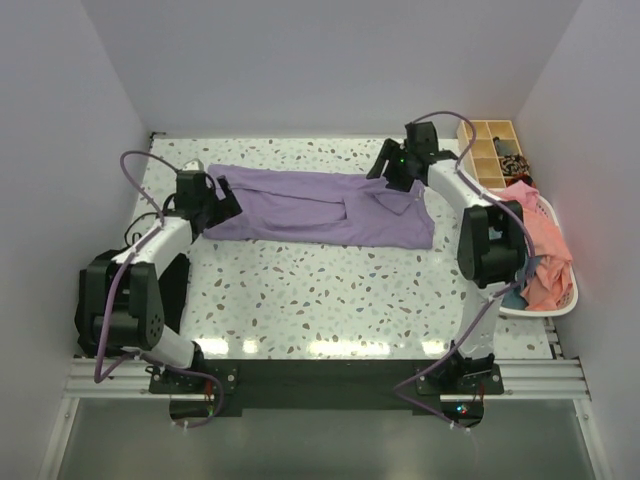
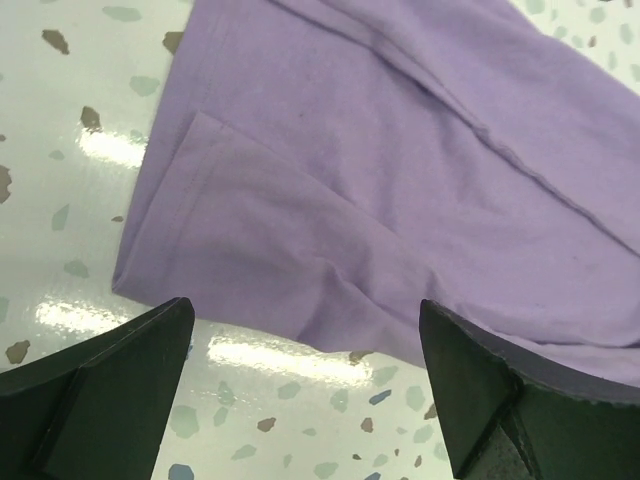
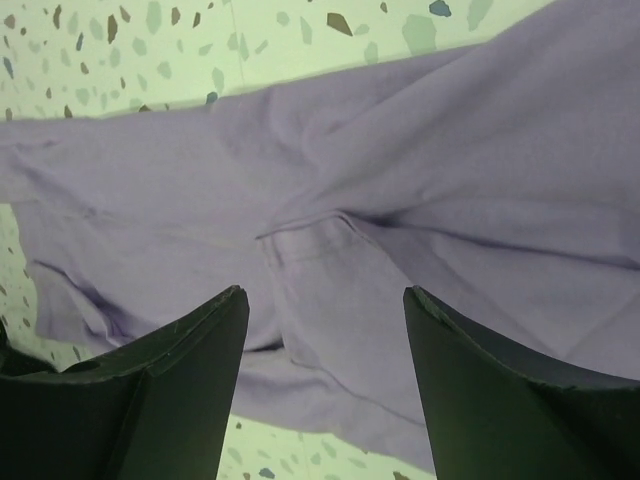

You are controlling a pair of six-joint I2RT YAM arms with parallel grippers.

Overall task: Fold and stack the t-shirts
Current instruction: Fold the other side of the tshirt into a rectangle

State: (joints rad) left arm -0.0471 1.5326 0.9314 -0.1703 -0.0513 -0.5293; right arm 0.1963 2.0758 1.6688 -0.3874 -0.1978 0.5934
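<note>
1. Top external: one lavender t-shirt (image 1: 320, 207), spread lengthwise across the far half of the speckled table (image 1: 330, 290), partly folded and wrinkled towards its right end. Two arms counted. At the shirt's left end, the left gripper (image 1: 224, 200); over its right end, the right gripper (image 1: 396, 172). Too small here to judge either pair of jaws. One white basket (image 1: 565, 300) at the table's right edge, holding one salmon-pink t-shirt (image 1: 545, 245) and one scrap of teal cloth (image 1: 513, 294) at its near side. One wooden divided box (image 1: 490, 150) in the far right corner, behind the basket.
2. Left wrist: two dark fingers (image 2: 110, 370) of the left gripper (image 2: 305, 335), spread wide, released, nothing between them. Beyond the tips, one folded corner of the lavender t-shirt (image 2: 400, 180), flat on the table (image 2: 70, 120), two layers countable there.
3. Right wrist: two dark fingers (image 3: 170, 380) of the right gripper (image 3: 325, 300), likewise parted and gripping nothing. Beneath them, the lavender t-shirt (image 3: 450, 180), creased, filling most of the view. One strip of table (image 3: 150, 50) along the top.
</note>
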